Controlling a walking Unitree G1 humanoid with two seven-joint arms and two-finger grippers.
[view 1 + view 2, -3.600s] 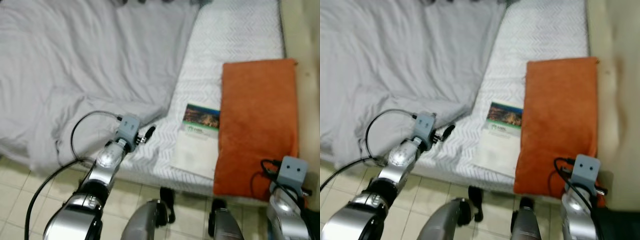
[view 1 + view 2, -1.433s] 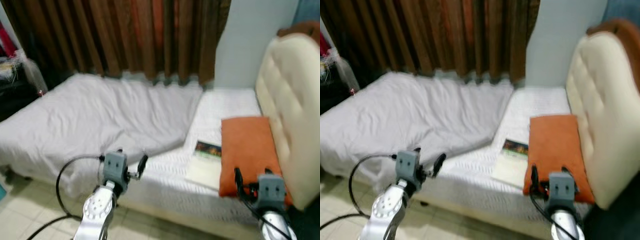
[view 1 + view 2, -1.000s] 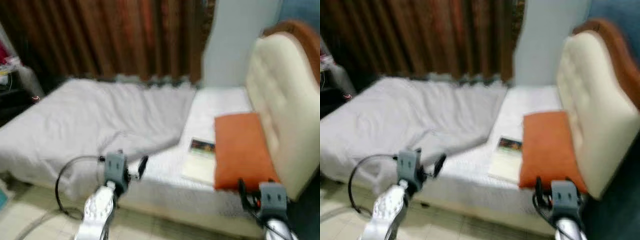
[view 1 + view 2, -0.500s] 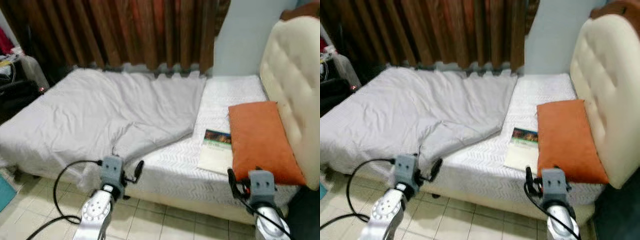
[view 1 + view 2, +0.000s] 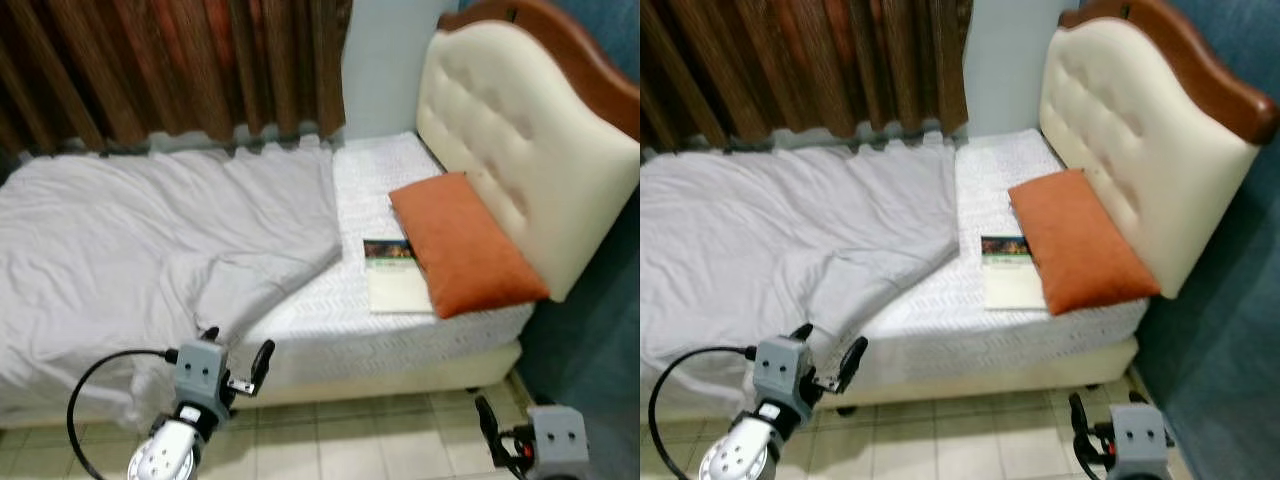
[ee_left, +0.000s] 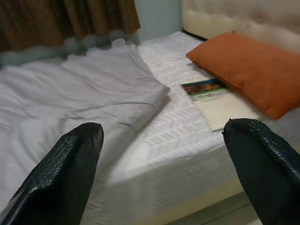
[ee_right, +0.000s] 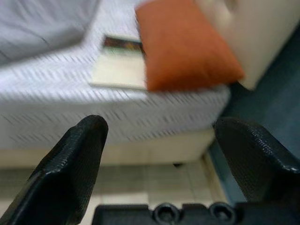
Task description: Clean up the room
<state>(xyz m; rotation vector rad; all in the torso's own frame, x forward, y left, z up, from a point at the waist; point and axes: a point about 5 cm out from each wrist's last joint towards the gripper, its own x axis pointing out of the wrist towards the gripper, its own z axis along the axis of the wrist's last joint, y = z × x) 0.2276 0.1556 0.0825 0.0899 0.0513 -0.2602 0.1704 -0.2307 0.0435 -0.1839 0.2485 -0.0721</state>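
Observation:
A bed (image 5: 300,310) with a white patterned mattress stands before me. A rumpled grey blanket (image 5: 140,240) covers its left part. An orange pillow (image 5: 465,243) leans near the cream headboard (image 5: 520,130). Beside the pillow lies a book (image 5: 395,275) with a dark picture at its top. My left gripper (image 6: 164,154) is held low in front of the bed's side, open and holding nothing. My right gripper (image 7: 157,154) is low near the bed's right corner, open as well, over the tiled floor.
Brown curtains (image 5: 170,65) hang behind the bed. A blue wall (image 5: 1230,300) stands on the right past the headboard. Pale floor tiles (image 5: 350,440) run along the bed's near side. A black cable (image 5: 85,390) loops from my left arm.
The camera has swung right and pulled back, so the headboard and blue wall now show. Both arms sit lower in the picture. The bed, pillow and book lie as before.

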